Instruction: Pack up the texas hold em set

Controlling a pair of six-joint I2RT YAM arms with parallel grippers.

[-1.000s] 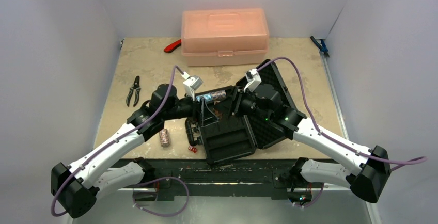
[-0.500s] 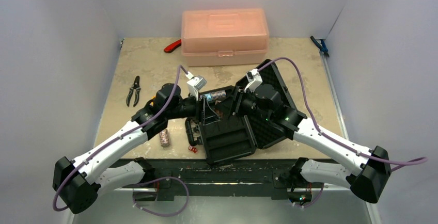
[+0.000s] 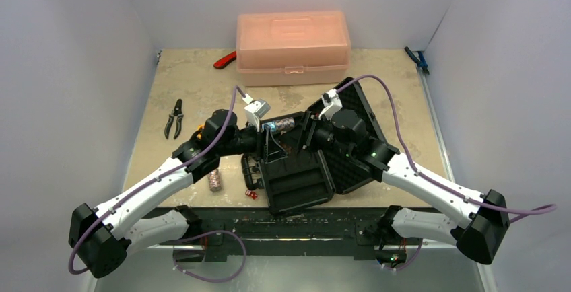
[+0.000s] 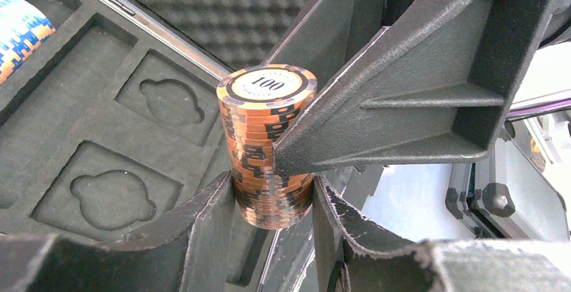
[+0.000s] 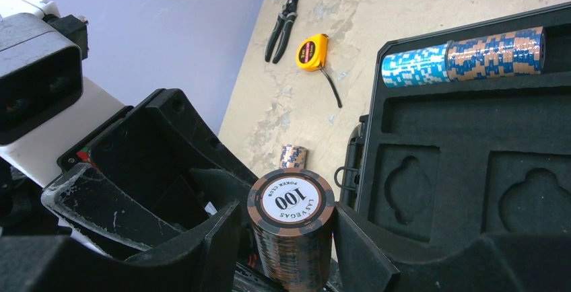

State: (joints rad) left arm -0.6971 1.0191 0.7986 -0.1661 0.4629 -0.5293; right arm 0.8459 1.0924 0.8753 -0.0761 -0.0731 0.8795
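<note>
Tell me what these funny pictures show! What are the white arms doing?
They are two robot arms with claws for hands. One picture looks down from above; the other two come from small cameras on each wrist. On the table lie an open black case, a pink box, pliers and a tape measure. The left claw pinches a stack of brown poker chips by the case. The right claw is around the same stack; whether it grips, I cannot tell.

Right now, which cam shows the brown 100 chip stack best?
Left wrist: the chip stack shows nearly full height, top face and side. Right wrist shows mainly its top face, with the bottom cropped. Top external: barely visible.
</note>
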